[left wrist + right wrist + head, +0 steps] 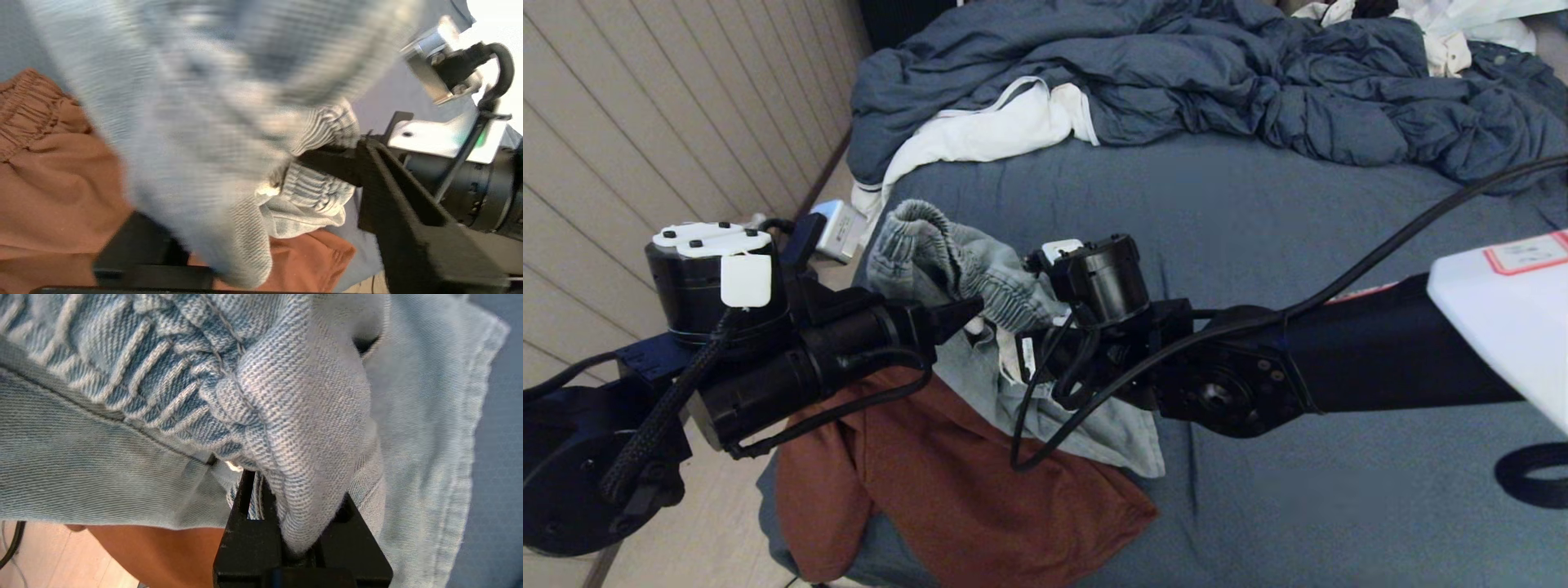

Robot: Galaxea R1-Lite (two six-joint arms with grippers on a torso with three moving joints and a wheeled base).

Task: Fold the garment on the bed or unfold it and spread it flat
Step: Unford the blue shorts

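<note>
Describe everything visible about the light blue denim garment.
The denim garment is pale, washed-out blue twill with a gathered elastic waistband and stitched hems. It is bunched and lifted near the bed's left edge, its lower part draped over a rust-brown garment. The right gripper is shut on a fold by the waistband; the left gripper is open at the cloth.

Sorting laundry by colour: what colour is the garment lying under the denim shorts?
Rust-brown garment, clearest in the head view.
</note>
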